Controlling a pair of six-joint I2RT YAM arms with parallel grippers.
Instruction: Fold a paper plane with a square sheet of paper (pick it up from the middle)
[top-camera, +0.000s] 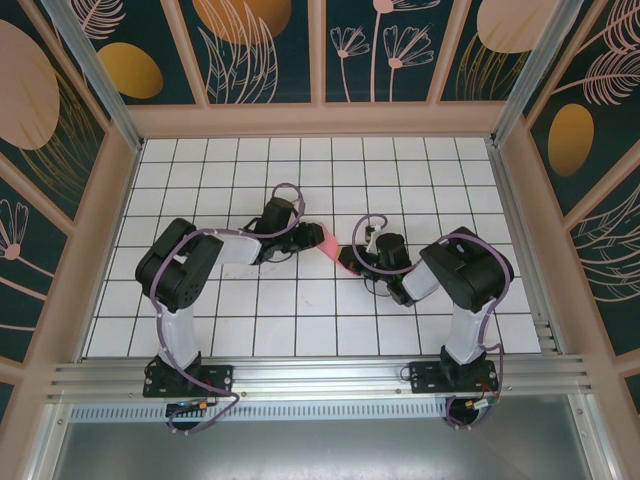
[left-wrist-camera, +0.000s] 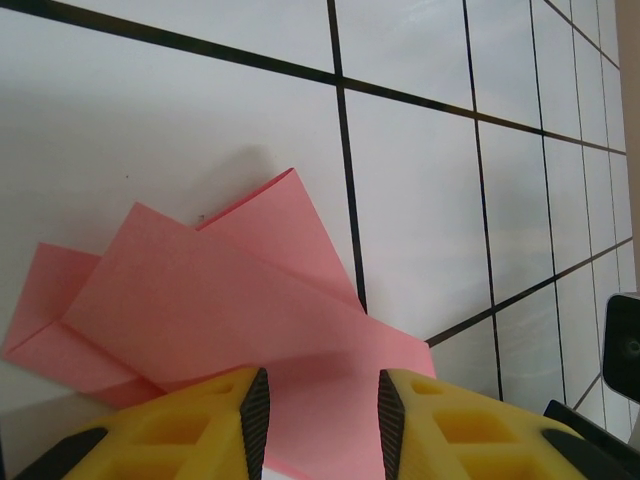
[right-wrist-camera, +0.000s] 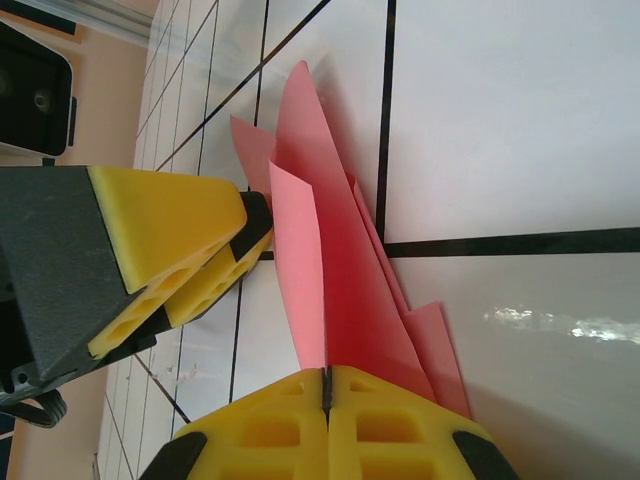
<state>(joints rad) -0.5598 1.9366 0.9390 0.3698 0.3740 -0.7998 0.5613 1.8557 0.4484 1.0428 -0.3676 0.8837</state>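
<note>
Paper plane (right-wrist-camera: 330, 270), half-folded, clenched in right tool (right-wrist-camera: 327, 375); left tool (left-wrist-camera: 320, 402) part-open, straddling its edge.

- A white table (top-camera: 200, 310) ruled with a dark grid is seen from above, enclosed by walls (top-camera: 60, 150) patterned with leaves and flowers.
- The black left arm (top-camera: 175, 275) and right arm (top-camera: 465, 275) are mounted on an aluminium rail (top-camera: 320, 378) at the near edge, elbows bent outward.
- A folded piece of pink paper (top-camera: 328, 243) is located near the table's centre.
- The left gripper (top-camera: 308, 238) is placed at the paper's left end, the right gripper (top-camera: 352, 262) at its right end.
- Jaw positions are not resolved at this scale.
</note>
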